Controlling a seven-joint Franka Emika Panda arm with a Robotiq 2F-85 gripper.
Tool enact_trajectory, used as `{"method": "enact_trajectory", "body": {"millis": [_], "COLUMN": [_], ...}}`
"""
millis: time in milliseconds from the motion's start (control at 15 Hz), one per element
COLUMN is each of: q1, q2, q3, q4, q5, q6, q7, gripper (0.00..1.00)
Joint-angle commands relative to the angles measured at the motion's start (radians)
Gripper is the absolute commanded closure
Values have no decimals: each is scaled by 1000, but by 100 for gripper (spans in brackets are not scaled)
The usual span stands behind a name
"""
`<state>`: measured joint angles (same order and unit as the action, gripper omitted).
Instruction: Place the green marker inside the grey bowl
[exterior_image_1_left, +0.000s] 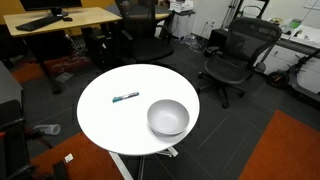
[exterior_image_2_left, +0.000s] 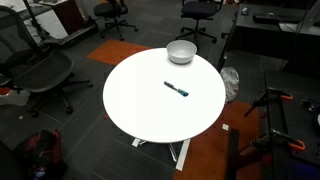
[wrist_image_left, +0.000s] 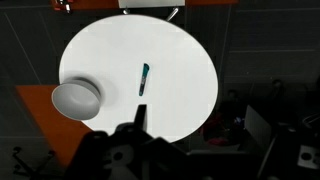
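The green marker (exterior_image_1_left: 125, 97) lies flat on the round white table (exterior_image_1_left: 105, 125), apart from the grey bowl (exterior_image_1_left: 168, 117), which stands upright and empty near the table's edge. Both also show in an exterior view, the marker (exterior_image_2_left: 176, 89) at mid-table and the bowl (exterior_image_2_left: 181, 51) at the far edge. In the wrist view the marker (wrist_image_left: 144, 77) is right of the bowl (wrist_image_left: 77, 98). My gripper (wrist_image_left: 140, 122) hangs high above the table, well away from both. Only one dark finger stands out against the table. It looks open and holds nothing. It is out of both exterior views.
Black office chairs (exterior_image_1_left: 232, 60) stand around the table, with another (exterior_image_2_left: 40, 72) close to its edge. A wooden desk (exterior_image_1_left: 60, 20) is at the back. An orange floor mat (exterior_image_1_left: 285, 150) lies beside the table. The table's white base (exterior_image_2_left: 180, 152) shows below.
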<state>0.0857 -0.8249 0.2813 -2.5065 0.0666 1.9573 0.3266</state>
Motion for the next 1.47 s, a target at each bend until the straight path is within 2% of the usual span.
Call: {"method": "enact_trajectory", "body": {"millis": [0,400,867,1133,1400], "q1": [5,5,-20,-32,-52], "q2": [2,2,80,154,241], "q3": [-4,-4,-36,-59,-77], "q4": [1,1,2,-4,-17], "q5": [-4,-4,-15,-18,-21], "q6": [-1,-1,45,109,220], "q7": [3,3,-12,-17,-4], "gripper": [0,0,0,0,0]}}
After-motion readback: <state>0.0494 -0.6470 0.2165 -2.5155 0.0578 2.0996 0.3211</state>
